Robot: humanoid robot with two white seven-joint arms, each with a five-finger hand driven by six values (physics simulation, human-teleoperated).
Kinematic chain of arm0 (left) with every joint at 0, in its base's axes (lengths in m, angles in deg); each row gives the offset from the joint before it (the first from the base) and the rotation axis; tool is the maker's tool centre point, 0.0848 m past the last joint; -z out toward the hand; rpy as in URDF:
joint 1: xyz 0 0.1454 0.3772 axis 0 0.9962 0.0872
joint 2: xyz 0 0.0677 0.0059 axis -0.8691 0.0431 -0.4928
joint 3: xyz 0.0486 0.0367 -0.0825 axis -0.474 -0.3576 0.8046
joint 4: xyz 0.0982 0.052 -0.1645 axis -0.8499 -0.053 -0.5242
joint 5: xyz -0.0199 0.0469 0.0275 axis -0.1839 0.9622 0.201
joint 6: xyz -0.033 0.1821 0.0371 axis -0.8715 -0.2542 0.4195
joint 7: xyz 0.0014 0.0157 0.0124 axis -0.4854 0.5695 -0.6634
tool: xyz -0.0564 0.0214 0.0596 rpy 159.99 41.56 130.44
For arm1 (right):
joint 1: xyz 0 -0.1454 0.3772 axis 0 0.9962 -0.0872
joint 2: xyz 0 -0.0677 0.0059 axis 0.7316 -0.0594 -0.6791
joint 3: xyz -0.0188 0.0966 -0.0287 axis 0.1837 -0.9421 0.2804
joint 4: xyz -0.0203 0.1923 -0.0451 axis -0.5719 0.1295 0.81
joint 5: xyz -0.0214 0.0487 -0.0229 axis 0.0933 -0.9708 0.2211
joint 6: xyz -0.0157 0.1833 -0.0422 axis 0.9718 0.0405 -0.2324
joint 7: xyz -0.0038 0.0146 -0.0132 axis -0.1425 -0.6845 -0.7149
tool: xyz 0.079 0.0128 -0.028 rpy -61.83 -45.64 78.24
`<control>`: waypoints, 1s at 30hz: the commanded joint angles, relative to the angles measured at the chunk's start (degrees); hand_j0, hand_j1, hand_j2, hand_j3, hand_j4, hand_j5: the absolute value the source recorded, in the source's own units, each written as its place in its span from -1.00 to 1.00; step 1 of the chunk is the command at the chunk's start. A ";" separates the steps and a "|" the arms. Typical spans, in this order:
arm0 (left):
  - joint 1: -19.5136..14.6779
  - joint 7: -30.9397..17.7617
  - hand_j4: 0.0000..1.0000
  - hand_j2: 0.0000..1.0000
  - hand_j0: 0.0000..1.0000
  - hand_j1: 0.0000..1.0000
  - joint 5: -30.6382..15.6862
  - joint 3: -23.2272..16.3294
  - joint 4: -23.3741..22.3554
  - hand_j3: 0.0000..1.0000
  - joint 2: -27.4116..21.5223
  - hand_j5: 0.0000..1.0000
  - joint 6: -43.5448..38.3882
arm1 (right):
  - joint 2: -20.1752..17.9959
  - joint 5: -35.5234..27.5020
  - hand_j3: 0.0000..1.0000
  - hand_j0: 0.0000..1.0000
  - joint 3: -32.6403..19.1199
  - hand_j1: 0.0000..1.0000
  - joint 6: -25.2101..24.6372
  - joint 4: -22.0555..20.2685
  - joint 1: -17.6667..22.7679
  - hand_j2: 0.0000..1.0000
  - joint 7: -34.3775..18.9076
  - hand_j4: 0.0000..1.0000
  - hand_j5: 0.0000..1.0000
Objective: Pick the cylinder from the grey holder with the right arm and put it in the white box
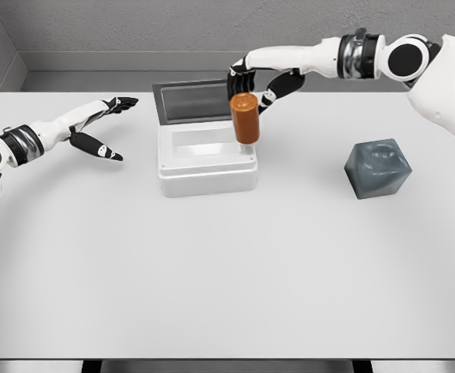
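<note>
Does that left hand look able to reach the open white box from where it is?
Probably yes. The left hand, fingers spread and empty, hovers just left of the open white box, with bare table between them. The right hand holds the orange cylinder over the box's right side, which might crowd it.

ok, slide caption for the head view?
Right hand holds orange cylinder over open white box; grey holder empty.

No readable text, labels, brands, numbers or signs anywhere in the head view: none on the white box (207, 162), the orange cylinder (245, 118), the grey holder (378, 169), the table (227, 280) or the robot's arms.
</note>
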 commanded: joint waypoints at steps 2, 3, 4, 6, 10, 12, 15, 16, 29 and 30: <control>0.00 0.02 1.00 1.00 1.00 1.00 -0.36 0.20 0.06 1.00 -0.01 1.00 -0.13 | 0.56 -0.43 0.18 0.18 -0.23 0.18 -0.15 1.20 0.00 0.18 -0.05 0.18 0.18; 0.00 0.02 1.00 1.00 1.00 1.00 -0.36 0.20 0.06 1.00 -0.01 1.00 -0.13 | 0.56 -0.43 0.27 0.27 -0.41 0.27 -0.15 1.29 0.00 0.27 -0.05 0.27 0.27; 0.00 0.02 1.00 1.00 1.00 1.00 -0.36 0.20 0.06 1.00 -0.01 1.00 -0.13 | 0.47 -0.43 0.28 0.28 -0.50 0.28 -0.15 1.29 0.00 0.28 -0.05 0.28 0.28; 0.00 0.02 1.00 1.00 1.00 1.00 -0.36 0.20 0.06 1.00 -0.01 1.00 -0.13 | 0.47 -0.34 0.37 0.37 -0.58 0.37 -0.15 1.20 0.00 0.37 -0.05 0.37 0.37; 0.00 0.02 1.00 1.00 1.00 1.00 -0.36 0.20 0.06 1.00 -0.01 1.00 -0.13 | 0.20 0.54 0.86 0.86 -0.58 0.86 -0.15 1.11 -0.09 0.86 0.21 0.86 0.86; 0.00 0.02 1.00 1.00 1.00 1.00 -0.36 0.20 0.06 1.00 -0.09 1.00 -0.13 | -0.32 0.63 1.00 1.00 -0.58 1.00 -0.15 0.23 -1.05 1.00 0.30 1.00 1.00; 0.00 0.02 1.00 1.00 1.00 1.00 -0.36 0.20 0.06 1.00 -0.01 1.00 -0.13 | -2.69 0.89 1.00 1.00 -0.94 1.00 -0.15 -2.58 -2.11 1.00 0.56 1.00 1.00; 0.00 0.02 1.00 1.00 1.00 1.00 -0.36 0.20 0.06 1.00 -0.01 1.00 -0.13 | -3.13 0.89 1.00 1.00 -0.85 1.00 -0.15 -2.67 -2.37 1.00 0.56 1.00 1.00; -4.31 0.02 1.00 1.00 1.00 1.00 -0.54 0.91 -2.40 1.00 3.33 1.00 -0.13 | -27.56 1.77 1.00 1.00 -0.41 1.00 -0.15 -22.70 0.18 1.00 0.65 1.00 1.00; -4.39 0.02 1.00 1.00 1.00 1.00 -0.63 1.08 -2.40 1.00 3.42 1.00 -0.13 | -30.38 1.68 1.00 1.00 -0.41 1.00 -0.15 -24.29 0.00 1.00 0.65 1.00 1.00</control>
